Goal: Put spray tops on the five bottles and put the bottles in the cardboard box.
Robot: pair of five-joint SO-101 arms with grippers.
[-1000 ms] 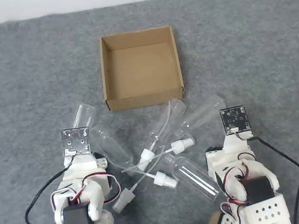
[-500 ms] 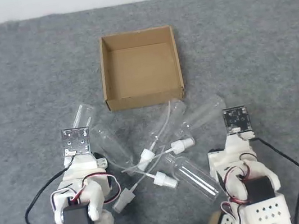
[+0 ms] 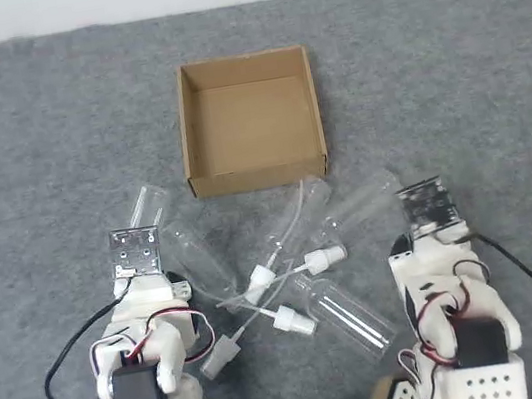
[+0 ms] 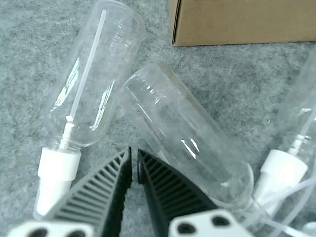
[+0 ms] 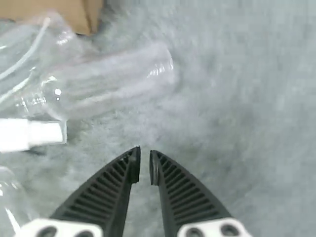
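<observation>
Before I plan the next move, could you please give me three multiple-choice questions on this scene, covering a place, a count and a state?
1. Where does the cardboard box sit?
A. Between the bases of the arms
B. Beyond the bottles, on the side away from the arms
C. On top of the bottles

2. How many clear bottles lie on the carpet?
A. Two
B. Eight
C. Five

3. What state is the box in?
A. Open and empty
B. Packed with bottles
C. Closed with a lid

Answers:
1. B, since the high view shows the bottles lying between the arms and the box.
2. C, since five clear bodies can be counted there.
3. A, since its bare brown floor is visible.
</observation>
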